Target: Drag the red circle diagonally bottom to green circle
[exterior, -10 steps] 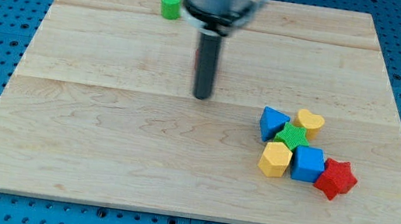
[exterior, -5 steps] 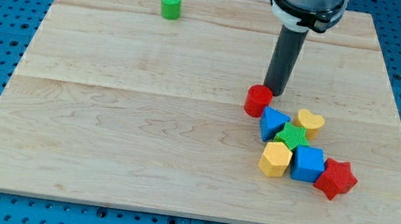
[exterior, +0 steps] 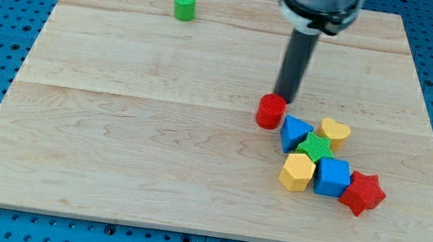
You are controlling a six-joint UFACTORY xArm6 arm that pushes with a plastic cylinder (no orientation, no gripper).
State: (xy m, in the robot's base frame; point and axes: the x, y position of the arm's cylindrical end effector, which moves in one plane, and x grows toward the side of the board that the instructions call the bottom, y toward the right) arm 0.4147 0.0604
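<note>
So the red circle (exterior: pixel 269 111) sits right of centre in the frame, just off the blue triangle (exterior: pixel 293 134) at the edge of the cluster. The tip (exterior: pixel 284 99) is pressed up against its upper-right side. There's no jaw here, just a bare rod holding nothing. The green circle (exterior: pixel 184 5) is way off at upper left. Best bet, I'd say: push leftward from the right side, stay centred on the block so it doesn't slip off, and stop below-diagonal of green. It's a round upright puck, so no real heading or long axis.
</note>
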